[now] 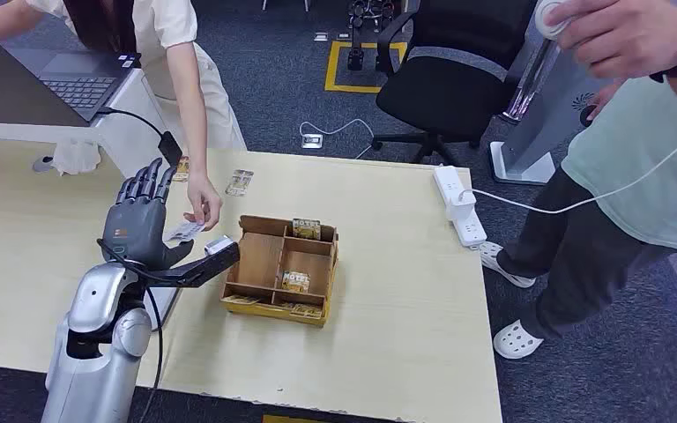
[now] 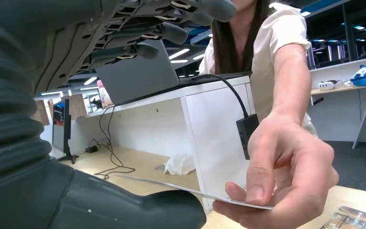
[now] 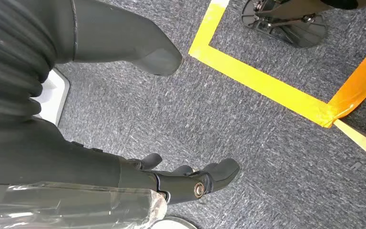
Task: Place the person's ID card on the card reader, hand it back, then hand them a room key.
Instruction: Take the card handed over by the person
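Over the wooden table (image 1: 405, 264), seen from the head view, the left hand (image 1: 141, 220) is hovering with fingers spread upward and thumb out, holding nothing, palm turned toward a person's hand (image 1: 203, 204) that is offering the ID card (image 1: 182, 232). The card is lying between that hand and the robot's thumb, presumably angled so the robot can take it. Just beside the thumb, a compartmented wooden tray (image 1: 260, 256) is standing with small room-key cards (image 1: 296, 281) sorted in its sections, likely kept within easy reach for the last step.

From the left wrist view, the person's fingers (image 2: 259, 183) are pinching the card's (image 2: 190, 191) far end, its near edge resting just over the grey thumb (image 2: 138, 210) while the darker fingers (image 2: 162, 31) are arching well above it, unclosed. The handover looks not yet done.

At the right wrist, the right hand (image 3: 171, 179) is hanging over grey carpet, fingers loosely curled and apart, grasping nothing, probably idle.
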You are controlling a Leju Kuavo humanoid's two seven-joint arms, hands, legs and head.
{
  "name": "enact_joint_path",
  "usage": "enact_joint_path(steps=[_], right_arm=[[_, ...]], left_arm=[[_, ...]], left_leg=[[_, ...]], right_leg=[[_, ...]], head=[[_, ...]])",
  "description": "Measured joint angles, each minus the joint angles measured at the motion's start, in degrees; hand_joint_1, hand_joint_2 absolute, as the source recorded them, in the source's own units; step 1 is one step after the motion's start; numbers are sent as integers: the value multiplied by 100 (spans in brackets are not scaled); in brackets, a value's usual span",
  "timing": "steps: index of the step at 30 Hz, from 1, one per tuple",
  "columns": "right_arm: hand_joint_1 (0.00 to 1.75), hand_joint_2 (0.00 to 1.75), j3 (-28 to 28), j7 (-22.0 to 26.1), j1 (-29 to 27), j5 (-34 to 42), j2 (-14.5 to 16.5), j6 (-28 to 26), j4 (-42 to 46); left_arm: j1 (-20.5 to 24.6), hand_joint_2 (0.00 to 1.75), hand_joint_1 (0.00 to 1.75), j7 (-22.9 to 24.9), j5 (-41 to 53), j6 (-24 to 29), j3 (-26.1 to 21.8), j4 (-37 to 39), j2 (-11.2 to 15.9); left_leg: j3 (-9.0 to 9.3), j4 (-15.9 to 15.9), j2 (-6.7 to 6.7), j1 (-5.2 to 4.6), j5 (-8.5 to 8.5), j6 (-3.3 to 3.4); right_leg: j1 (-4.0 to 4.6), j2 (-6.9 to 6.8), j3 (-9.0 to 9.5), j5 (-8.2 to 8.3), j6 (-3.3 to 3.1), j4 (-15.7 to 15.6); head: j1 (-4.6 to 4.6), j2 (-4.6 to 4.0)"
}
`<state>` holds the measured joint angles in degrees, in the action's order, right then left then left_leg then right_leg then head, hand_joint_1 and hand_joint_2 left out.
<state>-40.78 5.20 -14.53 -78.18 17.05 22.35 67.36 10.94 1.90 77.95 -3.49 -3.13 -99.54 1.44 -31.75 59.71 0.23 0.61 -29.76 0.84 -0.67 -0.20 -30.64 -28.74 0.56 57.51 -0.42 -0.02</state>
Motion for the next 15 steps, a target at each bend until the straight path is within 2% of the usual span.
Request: enact_joint_path(steps=[1,2,5,6,15], right_arm=[[0,175,0,-1,0,0,0,0,3],[0,175,0,-2,0,0,0,1,6],[0,175,0,-7,0,3,0,6,28],[0,175,0,-10,0,4,0,7,37],[0,175,0,-24,0,-11,0,5,64]], left_arm=[[0,175,1,0,-4,0,-10,-1,-5],[1,175,39,0,-7,1,-19,-2,-11],[7,175,169,0,-45,-1,-73,-6,-46],[12,175,175,0,-64,-4,-86,-7,-55],[23,175,175,-2,-111,-24,-121,-7,-66]], left_leg=[[0,0,0,0,0,0],[0,0,0,0,0,0],[0,0,0,0,0,0],[0,0,0,0,0,0],[0,0,0,0,1,0]], right_leg=[[0,0,0,0,0,0],[0,0,0,0,0,0],[0,1,0,0,0,0],[0,0,0,0,0,0],[0,0,0,0,0,0]], head=[[1,0],[1,0],[1,0],[1,0],[1,0]])
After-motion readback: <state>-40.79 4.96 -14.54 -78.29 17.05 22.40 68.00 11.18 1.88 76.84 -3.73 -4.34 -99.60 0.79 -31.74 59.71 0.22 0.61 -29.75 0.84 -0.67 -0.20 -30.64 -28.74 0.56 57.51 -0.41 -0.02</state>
